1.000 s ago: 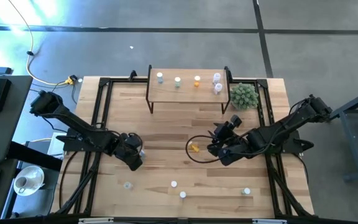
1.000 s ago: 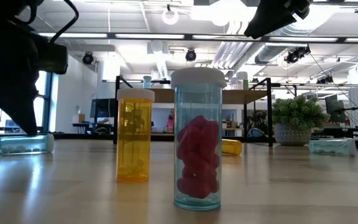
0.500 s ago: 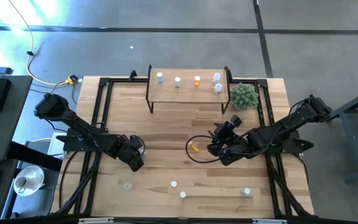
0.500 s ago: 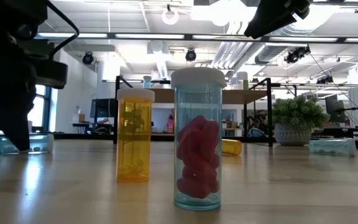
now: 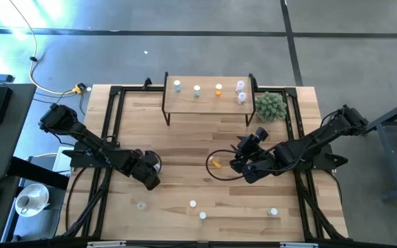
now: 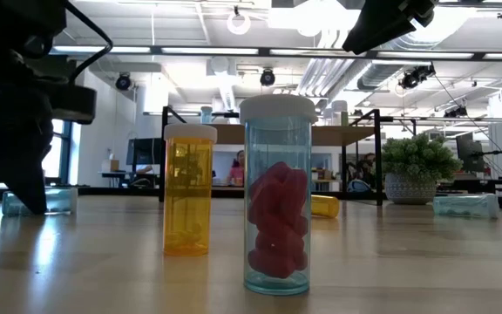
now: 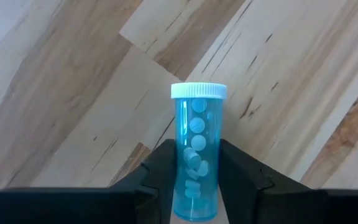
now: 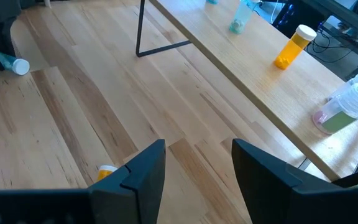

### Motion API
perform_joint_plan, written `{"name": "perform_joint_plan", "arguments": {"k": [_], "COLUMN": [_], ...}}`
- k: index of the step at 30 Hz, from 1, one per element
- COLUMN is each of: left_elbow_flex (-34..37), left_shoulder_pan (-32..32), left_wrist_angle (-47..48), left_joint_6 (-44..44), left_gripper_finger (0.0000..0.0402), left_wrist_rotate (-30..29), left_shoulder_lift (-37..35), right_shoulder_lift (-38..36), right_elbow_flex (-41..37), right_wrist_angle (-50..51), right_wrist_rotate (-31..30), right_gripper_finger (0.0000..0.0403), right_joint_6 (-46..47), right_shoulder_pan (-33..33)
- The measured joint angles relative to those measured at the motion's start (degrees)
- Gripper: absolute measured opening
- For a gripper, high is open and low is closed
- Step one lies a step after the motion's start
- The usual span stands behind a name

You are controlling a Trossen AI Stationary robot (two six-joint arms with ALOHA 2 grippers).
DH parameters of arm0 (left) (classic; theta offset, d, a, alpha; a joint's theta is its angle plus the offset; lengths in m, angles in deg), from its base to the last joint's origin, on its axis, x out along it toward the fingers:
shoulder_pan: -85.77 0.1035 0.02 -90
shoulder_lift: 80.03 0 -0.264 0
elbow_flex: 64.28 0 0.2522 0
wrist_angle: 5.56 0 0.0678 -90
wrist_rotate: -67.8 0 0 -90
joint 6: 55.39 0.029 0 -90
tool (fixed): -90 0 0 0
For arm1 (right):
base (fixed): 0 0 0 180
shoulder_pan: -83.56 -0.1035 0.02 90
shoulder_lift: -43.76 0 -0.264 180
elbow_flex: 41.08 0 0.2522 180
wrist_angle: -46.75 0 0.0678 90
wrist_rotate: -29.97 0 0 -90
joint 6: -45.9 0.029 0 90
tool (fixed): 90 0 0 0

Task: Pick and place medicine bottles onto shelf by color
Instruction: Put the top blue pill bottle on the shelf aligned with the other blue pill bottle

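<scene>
**Ann:** Left gripper (image 7: 194,180) has its fingers clamped on the blue bottle (image 7: 196,149), which lies flat on the table (image 5: 185,145) at centre-left of the high view, cap pointing away from the wrist. Fingers sit on the lower body, well below the cap.

**Bo:** Good hold, I'd say. Lifting straight up first would help, because a bottle gripped on its side can swing. It needs turning upright before it reaches the shelf (image 5: 207,98).

**Ann:** Shelf is at top centre of the high view, with several bottles standing along it. The gaps between them look tight, so I'd come in from the front edge.

**Bo:** Plant (image 5: 270,106) sits just right of the shelf, out of the left arm's way. Right gripper (image 8: 194,165) hangs open over mid-table, with an orange bottle (image 5: 216,163) lying near it.

**Ann:** Open board between the left gripper and the shelf, so the path looks free. Four more bottles sit along the lower edge of the high view. In the low view, an upright orange one (image 6: 187,189) and a clear one (image 6: 276,194) holding red pills loom up close.
</scene>
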Motion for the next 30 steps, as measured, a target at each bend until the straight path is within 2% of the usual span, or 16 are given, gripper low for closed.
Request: {"name": "perform_joint_plan", "arguments": {"k": [5,18,30], "left_elbow_flex": [0.1,0.1,0.1], "left_shoulder_pan": [0.0,2.7,9.5], "left_wrist_angle": [-2.7,-28.1,-47.7], "left_joint_6": [2.1,22.3,37.4], "left_gripper_finger": [0.0087,0.0090,0.0090], "left_wrist_rotate": [-1.3,-2.5,4.0], "left_shoulder_lift": [0.1,0.1,0.1], "right_shoulder_lift": [0.0,0.0,0.0], "right_elbow_flex": [0.0,0.0,0.0], "right_wrist_angle": [-0.4,-8.8,-9.5], "right_wrist_rotate": [0.0,2.4,3.7], "right_gripper_finger": [0.0177,0.0177,0.0177], "right_joint_6": [0.0,-7.8,-8.2], "right_shoulder_pan": [0.0,0.0,0.0]}}
